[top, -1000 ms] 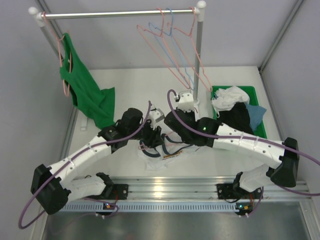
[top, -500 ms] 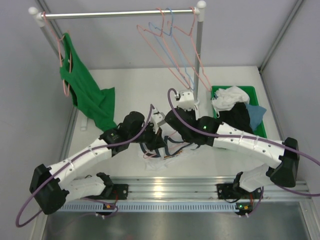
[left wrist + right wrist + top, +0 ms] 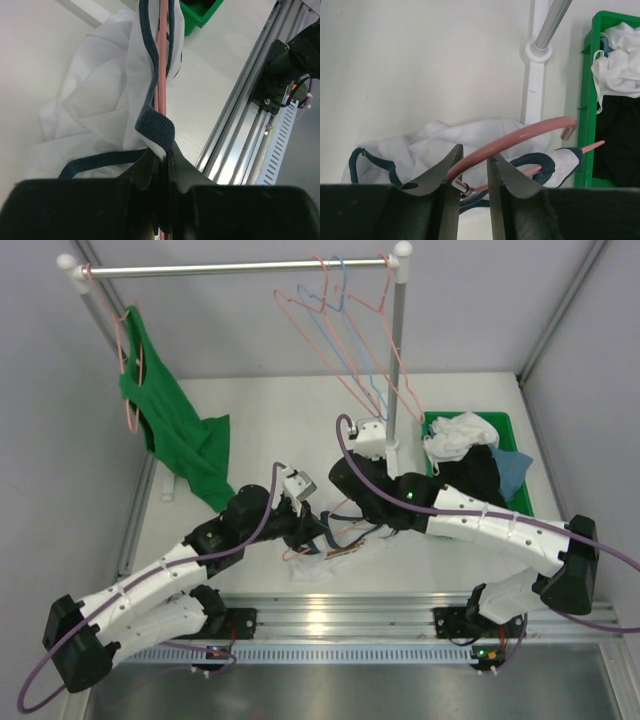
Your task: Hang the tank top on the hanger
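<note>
The white tank top [image 3: 316, 566] with navy trim lies crumpled on the table between my two arms. In the left wrist view my left gripper [image 3: 162, 150] is shut on a navy-trimmed strap of the tank top [image 3: 100, 90], and the pink wire of the hanger [image 3: 162, 75] runs through the same pinch. My left gripper [image 3: 310, 526] sits well above the table. In the right wrist view my right gripper [image 3: 472, 161] stands slightly open, with the hook of the hanger [image 3: 520, 136] lying across the gap. The tank top [image 3: 445, 145] lies just beyond it. From above, the arms hide most of the hanger.
A clothes rail carries spare pink hangers and a light blue one [image 3: 345, 330]. A green tank top [image 3: 175, 435] hangs at its left end. The rack post [image 3: 397, 360] stands just behind my right wrist. A green bin [image 3: 495, 417] of clothes sits at the right. An aluminium rail [image 3: 340, 615] lines the near edge.
My left gripper has shut on the tank top's strap and the left arm has drawn back toward the lower left. The right jaws have parted around the hanger's hook.
</note>
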